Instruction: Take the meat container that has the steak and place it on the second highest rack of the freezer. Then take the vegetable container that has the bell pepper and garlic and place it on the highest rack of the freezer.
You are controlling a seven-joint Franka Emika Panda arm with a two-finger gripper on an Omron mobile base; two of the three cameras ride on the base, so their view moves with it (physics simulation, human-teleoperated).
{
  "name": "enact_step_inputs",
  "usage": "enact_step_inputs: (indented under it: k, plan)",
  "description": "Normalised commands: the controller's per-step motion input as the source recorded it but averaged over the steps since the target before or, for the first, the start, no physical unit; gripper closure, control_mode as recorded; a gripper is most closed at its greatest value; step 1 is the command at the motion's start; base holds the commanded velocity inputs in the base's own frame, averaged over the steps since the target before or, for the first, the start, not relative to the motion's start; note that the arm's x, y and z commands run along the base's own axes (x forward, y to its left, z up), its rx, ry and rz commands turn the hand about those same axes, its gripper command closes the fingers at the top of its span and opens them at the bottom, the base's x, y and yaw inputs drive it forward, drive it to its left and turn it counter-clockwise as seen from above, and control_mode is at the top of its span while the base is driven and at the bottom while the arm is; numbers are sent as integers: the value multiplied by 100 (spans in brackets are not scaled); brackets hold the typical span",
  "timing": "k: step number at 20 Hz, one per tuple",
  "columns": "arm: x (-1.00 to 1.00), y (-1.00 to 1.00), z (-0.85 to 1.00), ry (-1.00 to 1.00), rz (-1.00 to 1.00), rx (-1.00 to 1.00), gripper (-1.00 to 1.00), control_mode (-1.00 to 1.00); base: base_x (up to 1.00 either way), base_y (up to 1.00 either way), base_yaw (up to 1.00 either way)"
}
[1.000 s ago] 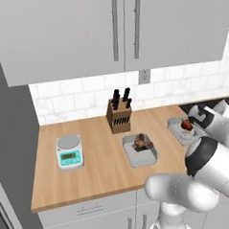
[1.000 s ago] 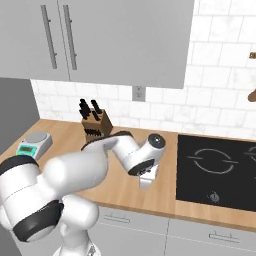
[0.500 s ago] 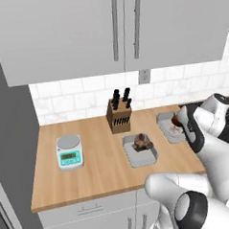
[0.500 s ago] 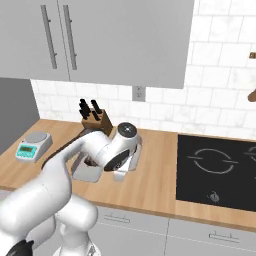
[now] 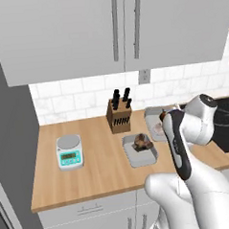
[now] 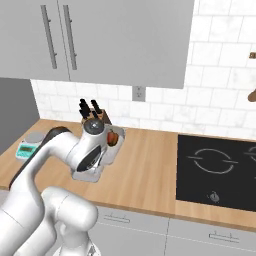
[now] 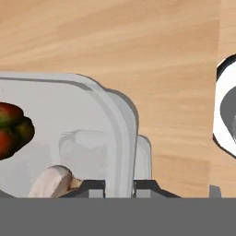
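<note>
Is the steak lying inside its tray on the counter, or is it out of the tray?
Inside. In the left base view the steak sits on the floor of its grey tray, within the raised rim, and the tray rests flat on the wooden counter.

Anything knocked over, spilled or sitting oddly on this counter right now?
Nothing stands out. The steak sits inside its tray, the bell pepper and garlic lie inside the vegetable container, and the knife block and scale stand upright on the counter. The gripper is at the vegetable container's rim.
</note>
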Motion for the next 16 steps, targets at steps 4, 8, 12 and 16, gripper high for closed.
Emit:
enact_step_inputs:
  k: [4,8,12,16]
  plan:
    - [-41,0,78,-13,-9,7,100,-100,0,0,0]
    - [-46,5,40,-3,0,0,100,-100,0,0,0]
    - [-72,14,21,0,0,-8,100,-100,0,0,0]
    - [-66,14,11,0,0,-11,100,100,-25,3,0]
